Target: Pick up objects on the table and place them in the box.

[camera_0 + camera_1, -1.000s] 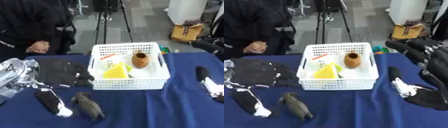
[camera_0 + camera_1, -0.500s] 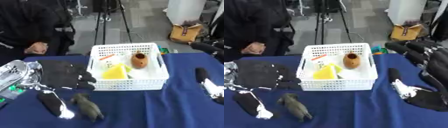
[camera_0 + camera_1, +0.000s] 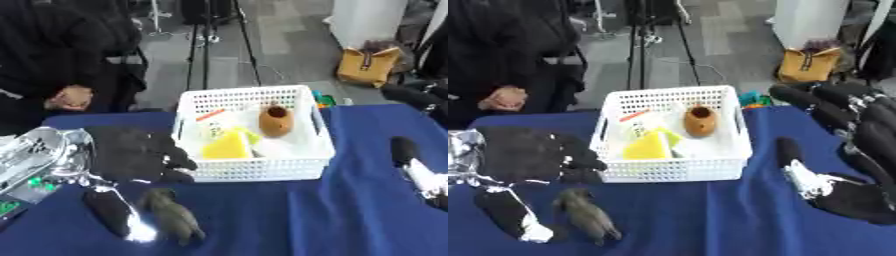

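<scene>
A grey-brown lumpy object (image 3: 173, 220) lies on the blue bench (image 3: 289, 215) in front of the white box (image 3: 252, 132), just right of the left robot hand (image 3: 131, 152), whose fingers spread open and hover near the box's front-left corner. The box holds a yellow wedge (image 3: 227, 146), a brown pot (image 3: 275, 120) and a white packet (image 3: 213, 123) with no legible writing. The right eye view shows the right robot hand (image 3: 855, 135) in part, open beside the box.
</scene>
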Robot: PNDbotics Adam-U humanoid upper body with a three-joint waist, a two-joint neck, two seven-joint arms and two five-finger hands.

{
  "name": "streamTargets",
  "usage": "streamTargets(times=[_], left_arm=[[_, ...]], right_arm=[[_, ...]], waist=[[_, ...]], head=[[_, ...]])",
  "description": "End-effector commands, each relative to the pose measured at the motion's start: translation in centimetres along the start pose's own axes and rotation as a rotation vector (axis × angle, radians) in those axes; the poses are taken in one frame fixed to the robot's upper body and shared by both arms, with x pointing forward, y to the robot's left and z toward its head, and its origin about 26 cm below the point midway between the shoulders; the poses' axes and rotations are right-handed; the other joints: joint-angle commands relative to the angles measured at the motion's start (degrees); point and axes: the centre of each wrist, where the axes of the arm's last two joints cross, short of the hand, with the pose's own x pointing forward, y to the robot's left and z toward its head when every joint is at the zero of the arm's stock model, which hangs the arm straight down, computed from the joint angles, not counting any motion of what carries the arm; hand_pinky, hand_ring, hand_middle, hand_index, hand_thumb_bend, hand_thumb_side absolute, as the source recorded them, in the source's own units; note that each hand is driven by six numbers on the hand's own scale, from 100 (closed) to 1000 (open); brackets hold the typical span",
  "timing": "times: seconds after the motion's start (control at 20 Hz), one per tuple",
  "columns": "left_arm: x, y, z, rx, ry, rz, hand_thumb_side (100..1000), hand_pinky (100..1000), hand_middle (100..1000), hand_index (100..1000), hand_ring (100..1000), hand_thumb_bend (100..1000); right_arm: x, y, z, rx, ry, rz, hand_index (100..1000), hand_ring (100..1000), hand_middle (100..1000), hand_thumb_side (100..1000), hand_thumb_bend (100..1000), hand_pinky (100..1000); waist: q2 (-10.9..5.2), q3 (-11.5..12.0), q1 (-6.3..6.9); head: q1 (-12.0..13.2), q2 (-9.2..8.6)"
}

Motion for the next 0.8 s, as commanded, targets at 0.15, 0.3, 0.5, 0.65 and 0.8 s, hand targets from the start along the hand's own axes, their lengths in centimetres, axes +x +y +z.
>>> streamTargets(times=[0.15,0.3,0.5,0.65,0.8], left_arm=[[-0.7,0.1,0.0,-0.133,-0.046,-0.117,1000,1000,1000,1000,1000,596],[-0.9,-0.4,-0.3,-0.164,-0.043,-0.144,1000,1000,1000,1000,1000,724],[-1.1,-0.7,-0.5,-0.192,-0.043,-0.183,1000,1000,1000,1000,1000,772],[-1.2,-0.8,-0.7,-0.207,-0.043,-0.204,1000,1000,1000,1000,1000,788],[-1.3,-1.1,-0.9,-0.223,-0.051,-0.213,1000,1000,1000,1000,1000,794]], right_arm=[[-0.4,-0.7,-0.2,-0.026,-0.003,0.012,951,753,760,1000,100,666],[-0.4,-0.7,-0.2,-0.031,-0.001,0.012,950,753,759,1000,100,666],[-0.4,-0.7,-0.2,-0.033,0.002,0.011,950,752,758,1000,100,667],[-0.4,-0.7,-0.2,-0.035,0.002,0.010,949,752,758,1000,100,668],[-0.4,-0.7,-0.2,-0.038,0.002,0.010,949,753,758,1000,100,669]], waist=[[-0.91,-0.08,0.01],[-0.85,-0.10,0.09],[-0.85,-0.02,0.26],[-0.85,-0.02,0.35],[-0.89,-0.05,0.44]], head=[[0.24,-0.64],[0.26,-0.67],[0.28,-0.66],[0.31,-0.69],[0.45,-0.64]])
